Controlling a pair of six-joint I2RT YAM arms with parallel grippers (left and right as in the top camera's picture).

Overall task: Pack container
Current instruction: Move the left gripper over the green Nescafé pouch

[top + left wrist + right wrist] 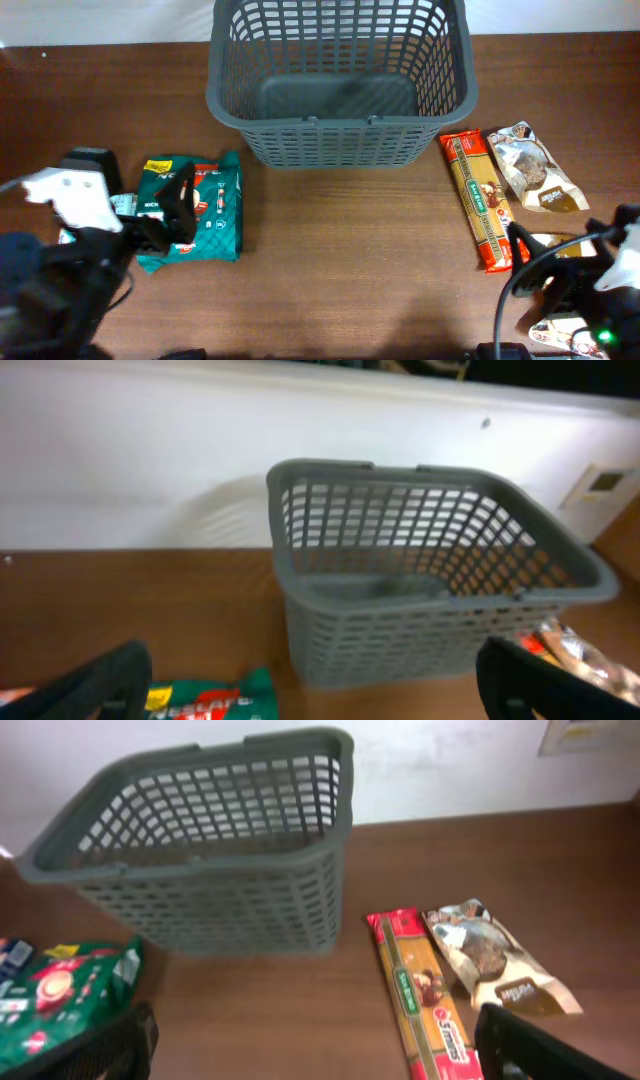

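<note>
The container, a big dark grey lattice basket (pixel 340 140), stands at the back middle of the table, and I see nothing inside it. It also fills the left wrist view (pixel 430 620) and the right wrist view (pixel 220 910). A green packet (pixel 205 205) lies flat at the left. My left gripper (pixel 170 215) hovers over its left edge, open and holding nothing (pixel 320 695). At the right lie a long red and orange packet (pixel 480 200) and a brown and white pouch (pixel 533 168). My right gripper (pixel 535 270) stands open near the front right (pixel 320 1055), with nothing held between its fingers.
The green packet (pixel 210 700) shows low between the left fingers. In the right wrist view the long packet (pixel 420 995) and the pouch (pixel 495 960) lie just inside the right finger. A yellowish packet (pixel 562 245) lies partly under the right arm. A white wall runs behind the table.
</note>
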